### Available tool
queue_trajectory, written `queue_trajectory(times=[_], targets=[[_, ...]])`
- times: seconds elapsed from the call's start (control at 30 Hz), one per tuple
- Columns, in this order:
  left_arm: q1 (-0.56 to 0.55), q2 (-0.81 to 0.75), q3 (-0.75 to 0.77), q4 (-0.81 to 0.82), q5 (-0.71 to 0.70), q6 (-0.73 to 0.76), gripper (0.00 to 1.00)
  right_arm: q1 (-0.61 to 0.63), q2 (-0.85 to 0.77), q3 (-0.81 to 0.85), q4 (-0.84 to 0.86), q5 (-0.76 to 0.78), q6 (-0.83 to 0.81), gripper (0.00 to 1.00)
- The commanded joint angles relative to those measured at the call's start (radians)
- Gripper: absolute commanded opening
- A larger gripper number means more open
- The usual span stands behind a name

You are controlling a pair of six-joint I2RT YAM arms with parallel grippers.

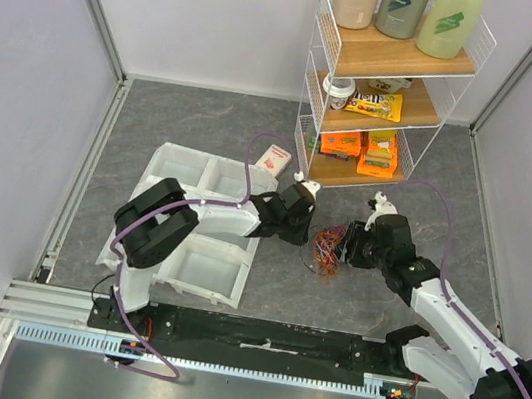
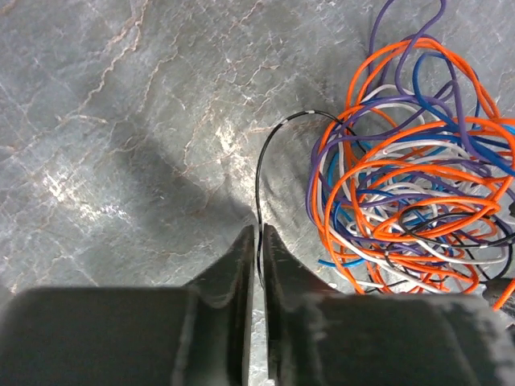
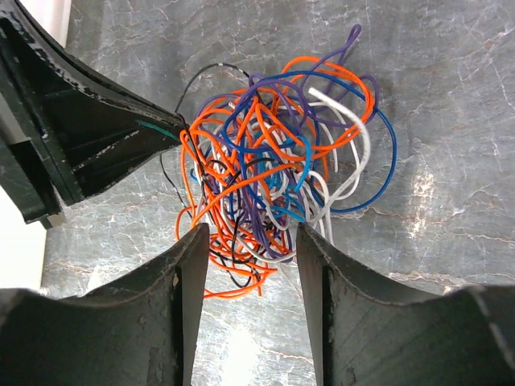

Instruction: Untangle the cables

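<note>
The cables point(image 1: 327, 250) lie as one fist-sized tangle of orange, blue, white, purple and black wires on the grey table, between my two grippers. In the left wrist view the tangle point(image 2: 410, 177) is to the right, and one thin black cable point(image 2: 259, 173) arcs out of it into my left gripper point(image 2: 258, 232), which is shut on it. My left gripper point(image 1: 310, 229) is just off the tangle's left side. My right gripper point(image 3: 251, 233) stands open, its fingers either side of the near edge of the tangle point(image 3: 273, 161), holding nothing. The left gripper's fingertips point(image 3: 165, 133) show there at the upper left.
A white compartment tray point(image 1: 197, 219) lies left of the tangle under the left arm. A small white and red box point(image 1: 273, 157) sits behind it. A wire shelf point(image 1: 385, 87) with bottles and snack packs stands at the back. Purple hoses point(image 1: 446, 213) run along both arms.
</note>
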Motion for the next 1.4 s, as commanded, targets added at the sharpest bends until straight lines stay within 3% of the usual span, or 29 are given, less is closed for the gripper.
queue_trajectory(times=[0.0,0.07,0.33,0.43,0.63,0.73,0.83,1.07,1.23,1.37], targets=[[0.001,-0.022,0.009,0.005,0.000,0.024,0.05,0.009,-0.034,0.006,0.022,0.014,-0.006,0.58],[-0.002,-0.091,-0.036,0.035,0.004,0.032,0.02,0.018,-0.047,0.028,-0.008,0.022,-0.019,0.63],[-0.003,-0.332,-0.141,0.209,0.412,0.049,0.02,0.060,-0.074,0.120,-0.081,0.039,-0.039,0.82],[-0.006,-0.381,-0.141,0.272,0.515,0.008,0.02,0.072,-0.047,0.103,-0.015,0.025,-0.004,0.84],[-0.038,-0.485,-0.141,0.348,0.555,-0.066,0.02,0.075,0.065,0.033,0.086,0.142,0.077,0.81],[-0.060,-0.556,-0.127,0.370,0.547,-0.087,0.02,0.075,0.122,-0.029,0.168,0.227,0.157,0.80],[-0.077,-0.666,-0.086,0.321,0.505,-0.058,0.02,0.064,0.189,-0.032,0.116,0.370,0.224,0.80],[-0.075,-0.846,0.175,-0.027,0.279,0.129,0.02,0.011,0.131,-0.052,-0.005,0.600,0.346,0.78],[-0.077,-0.829,0.380,-0.174,0.190,0.207,0.02,-0.141,0.074,-0.029,-0.071,0.616,0.275,0.79],[-0.075,-0.786,0.478,-0.271,0.071,0.225,0.02,-0.157,0.039,0.035,-0.137,0.657,0.183,0.81]])
